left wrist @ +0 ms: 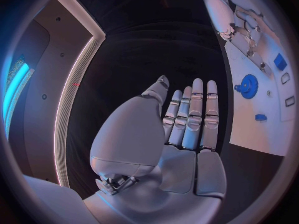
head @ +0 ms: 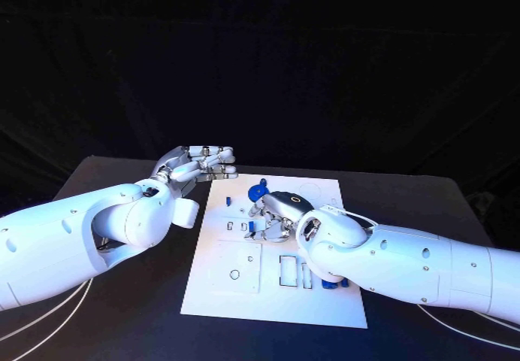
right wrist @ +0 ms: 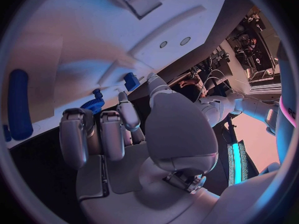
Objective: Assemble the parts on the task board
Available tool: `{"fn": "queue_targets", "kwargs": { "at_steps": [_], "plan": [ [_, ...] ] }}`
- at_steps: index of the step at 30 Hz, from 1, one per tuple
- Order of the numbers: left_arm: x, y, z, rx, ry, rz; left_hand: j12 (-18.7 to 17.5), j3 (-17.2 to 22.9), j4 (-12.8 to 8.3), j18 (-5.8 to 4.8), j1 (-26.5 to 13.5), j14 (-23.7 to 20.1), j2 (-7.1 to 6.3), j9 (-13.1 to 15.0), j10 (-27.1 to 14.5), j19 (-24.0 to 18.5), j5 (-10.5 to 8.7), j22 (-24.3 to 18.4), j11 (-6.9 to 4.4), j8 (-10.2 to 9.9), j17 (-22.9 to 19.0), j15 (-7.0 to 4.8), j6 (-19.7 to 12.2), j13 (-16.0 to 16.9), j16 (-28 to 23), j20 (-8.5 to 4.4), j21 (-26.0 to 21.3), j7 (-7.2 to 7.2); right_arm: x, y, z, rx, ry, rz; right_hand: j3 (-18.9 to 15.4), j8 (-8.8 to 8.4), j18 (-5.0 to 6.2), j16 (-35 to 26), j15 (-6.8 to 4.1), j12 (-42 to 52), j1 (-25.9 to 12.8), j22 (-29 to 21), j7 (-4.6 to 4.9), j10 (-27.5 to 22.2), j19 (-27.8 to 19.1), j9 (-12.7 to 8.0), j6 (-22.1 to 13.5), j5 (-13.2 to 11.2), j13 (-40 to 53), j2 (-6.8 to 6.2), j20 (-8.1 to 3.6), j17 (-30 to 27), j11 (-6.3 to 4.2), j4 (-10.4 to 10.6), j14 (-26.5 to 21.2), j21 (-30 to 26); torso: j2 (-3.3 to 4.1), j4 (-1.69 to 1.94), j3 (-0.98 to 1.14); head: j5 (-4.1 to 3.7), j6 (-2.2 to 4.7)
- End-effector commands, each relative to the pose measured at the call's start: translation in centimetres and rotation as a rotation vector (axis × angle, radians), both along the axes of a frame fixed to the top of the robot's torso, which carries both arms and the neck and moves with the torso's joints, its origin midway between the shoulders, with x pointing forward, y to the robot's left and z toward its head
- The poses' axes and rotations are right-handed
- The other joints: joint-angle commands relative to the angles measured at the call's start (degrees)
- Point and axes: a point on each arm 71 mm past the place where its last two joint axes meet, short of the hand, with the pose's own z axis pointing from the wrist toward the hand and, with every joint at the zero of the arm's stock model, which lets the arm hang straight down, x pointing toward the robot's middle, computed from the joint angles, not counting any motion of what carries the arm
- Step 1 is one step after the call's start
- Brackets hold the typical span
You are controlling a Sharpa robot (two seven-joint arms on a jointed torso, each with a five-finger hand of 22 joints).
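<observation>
— Right hand [head: 279,219] hovers low over the task board [head: 240,289], fingers curled above a small blue block [right wrist: 131,80]; whether it pinches anything, I cannot tell.

— Then descend slowly, square to the slot. Left hand [head: 198,166]?

— Spread and holding nothing, off the board's far-left corner. Blue gear [head: 258,192] lies beyond the fingers.

A black table [head: 130,331] takes up the lower half of the head view, its far edge running across the middle of the frame. Behind it, a dark cloth backdrop [head: 325,75] covers the whole upper half. Thin white cables [head: 49,323] lie on the table at lower left, and more cables [head: 466,331] at lower right.
</observation>
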Motion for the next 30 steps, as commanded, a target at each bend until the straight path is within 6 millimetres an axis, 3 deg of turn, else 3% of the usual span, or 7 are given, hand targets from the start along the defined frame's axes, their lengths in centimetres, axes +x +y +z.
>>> {"fn": "queue_targets", "kwargs": {
  "at_steps": [1,11,16,19,21,26,30],
  "plan": [
    [0.2,-0.1,-0.2,0.059,0.0,-0.041,1.3,-0.2,0.6,0.47,-1.3,4.0,-0.28,0.1,3.6,3.0,0.1,0.6,-1.32,0.6,1.1,-1.47,1.6,0.5,1.9,-1.26,1.7,-0.8,-0.5,-0.5,1.4,0.127,-0.057,0.003,-1.0,-0.25,0.56,-0.4,0.43,0.1,1.8,10.9,-0.02,-0.2,1.6,-0.2,-0.5,0.8,0.1,0.53,0.14,8.3,-0.1,0.6,4.2,-0.2,-0.15,-0.22,0.06,0.04,0.33],
    [1.5,-0.1,-2.1,0.366,0.066,-0.137,7.9,-2.0,3.0,0.29,-4.4,20.2,-1.66,1.6,17.9,17.1,0.15,5.2,-6.97,3.4,12.5,-7.62,8.7,4.7,18.0,-8.77,11.7,-5.58,0.1,-7.3,5.9,0.342,0.057,-0.071,-0.4,1.0,1.28,-1.7,0.04,-0.6,4.6,9.3,-0.54,-1.2,-0.1,-0.3,1.2,3.5,-1.1,3.24,-0.11,6.3,-0.56,0.7,3.7,-3.1,-1.8,-1.0,0.49,1.13,-0.17],
    [2.1,-0.3,-3.2,0.607,0.088,-0.206,16.4,-4.1,4.0,-0.03,-5.3,18.8,-1.81,3.9,15.2,20.3,0.19,11.3,-7.35,4.4,51.8,-8.53,8.6,13.5,56.2,-11.23,21.7,-6.43,0.3,-10.9,7.4,0.364,0.082,-0.135,-0.8,1.34,1.23,-1.8,-0.07,-0.6,4.4,9.4,-0.69,-1.1,0.0,-0.2,1.6,4.1,-1.1,3.39,-0.21,6.3,-0.69,0.9,3.7,-2.9,-2.58,-1.45,0.86,1.81,-0.58],
    [2.7,-0.7,-3.6,0.759,0.099,-0.245,21.7,-5.0,5.8,-0.17,-6.8,20.4,-0.89,5.7,14.3,20.2,-0.26,15.3,-8.06,6.1,65.2,-9.16,9.3,18.3,67.8,-11.74,27.1,-7.23,0.4,-12.5,7.7,0.365,0.086,-0.169,-0.9,1.46,1.21,-1.8,-0.11,-0.5,4.3,9.5,-0.75,-1.0,0.1,-0.2,1.8,4.3,-1.1,3.4,-0.25,6.3,-0.74,1.0,3.7,-2.9,-2.94,-1.63,1.13,2.07,-0.81],
    [3.1,-1.0,-3.7,0.859,0.106,-0.264,27.9,-6.4,7.5,-1.94,-8.4,21.9,-1.38,8.0,13.4,23.8,-0.02,30.7,-9.21,8.1,72.6,-9.52,9.1,23.6,73.7,-12.46,40.3,-8.1,0.5,-13.3,7.8,0.362,0.089,-0.187,-1.0,1.57,1.22,-1.9,-0.15,-0.6,4.2,9.5,-0.8,-1.0,0.1,-0.2,1.9,4.4,-1.2,3.4,-0.29,6.2,-0.79,1.1,3.7,-2.9,-3.07,-1.7,1.27,2.15,-0.96],
    [4.1,-2.0,-4.0,1.09,0.143,-0.298,46.1,-8.8,10.2,-3.77,-11.7,23.3,-0.84,13.5,15.3,25.3,-0.14,46.6,-10.21,12.9,77.9,-10.43,8.8,42.5,77.3,-13.16,52.6,-8.77,0.6,-14.6,7.9,0.355,0.096,-0.222,-1.2,1.73,1.21,-1.9,-0.22,-0.5,4.1,9.5,-0.89,-0.9,0.1,-0.2,2.1,4.6,-1.1,3.41,-0.34,6.2,-0.87,1.2,3.7,-2.9,-3.38,-1.76,1.6,2.46,-1.38],
    [4.5,-2.9,-4.0,1.195,0.168,-0.311,51.0,-10.8,10.4,-4.14,-13.6,23.4,-0.64,16.3,15.8,25.9,-0.02,49.7,-10.29,14.9,78.2,-10.8,7.9,47.8,77.4,-13.5,54.8,-9.19,0.7,-15.1,7.8,0.351,0.102,-0.236,-1.4,1.83,1.2,-1.9,-0.27,-0.4,4.1,9.5,-0.95,-0.8,0.1,-0.2,2.2,4.9,-1.1,3.42,-0.39,6.1,-0.92,1.2,3.7,-2.9,-3.37,-1.87,1.69,2.64,-1.61]
  ]
}}
